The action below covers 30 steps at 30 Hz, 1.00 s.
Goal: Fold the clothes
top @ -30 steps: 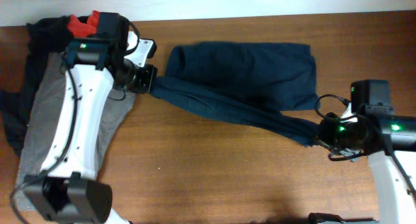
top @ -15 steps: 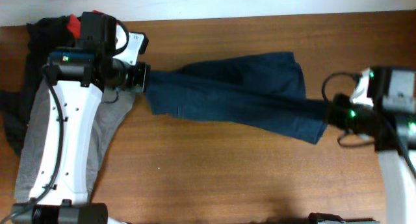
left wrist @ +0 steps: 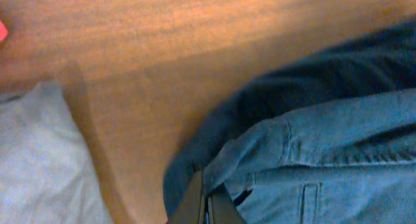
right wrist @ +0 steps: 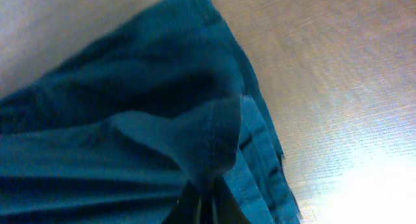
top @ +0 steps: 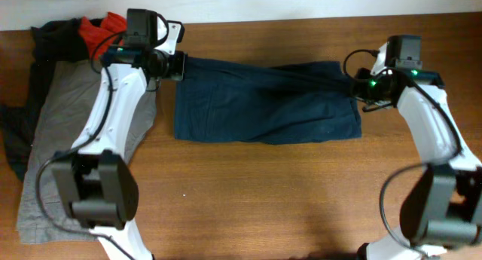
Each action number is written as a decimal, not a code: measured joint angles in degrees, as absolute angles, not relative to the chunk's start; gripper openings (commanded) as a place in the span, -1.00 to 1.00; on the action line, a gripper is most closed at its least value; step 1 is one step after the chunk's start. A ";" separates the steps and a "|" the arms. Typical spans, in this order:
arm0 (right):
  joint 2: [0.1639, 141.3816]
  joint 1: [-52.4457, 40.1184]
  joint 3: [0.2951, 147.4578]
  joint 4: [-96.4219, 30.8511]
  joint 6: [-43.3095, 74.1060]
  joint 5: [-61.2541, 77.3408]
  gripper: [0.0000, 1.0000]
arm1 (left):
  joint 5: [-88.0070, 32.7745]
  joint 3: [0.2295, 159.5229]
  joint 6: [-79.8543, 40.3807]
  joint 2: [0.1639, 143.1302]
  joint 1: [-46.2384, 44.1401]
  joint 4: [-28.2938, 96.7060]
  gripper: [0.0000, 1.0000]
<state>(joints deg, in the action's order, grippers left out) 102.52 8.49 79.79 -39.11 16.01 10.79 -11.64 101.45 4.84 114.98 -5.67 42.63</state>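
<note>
Two grippers, both clenched on navy shorts (top: 263,109): left gripper (top: 178,65) pinching top-left corner, right gripper (top: 355,85) pinching top-right corner. Shorts stretched between them, lower part flat on table (top: 263,200), centre-far. Grey garment (top: 56,132), red-orange piece (top: 102,30), black piece (top: 53,30) heaped at left edge, grey partly under left arm (top: 113,120).
</note>
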 measured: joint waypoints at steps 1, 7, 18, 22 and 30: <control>103.88 8.49 79.79 -37.56 16.01 11.14 -0.92 | -11.51 101.45 4.86 116.22 -5.67 41.19 -0.99; 110.96 8.40 79.77 -28.53 15.94 11.79 -0.11 | -10.92 101.34 4.58 122.54 -5.63 31.70 0.36; 113.86 6.55 84.53 -31.20 12.95 12.14 0.89 | -9.87 103.48 2.09 125.01 -3.38 30.57 0.98; 113.84 6.55 90.70 -44.66 11.88 12.16 0.89 | -10.07 106.45 2.09 125.05 -3.40 42.06 0.98; 113.65 6.55 92.64 -60.60 5.74 12.58 0.84 | -16.10 106.63 10.76 125.19 -3.40 56.38 0.98</control>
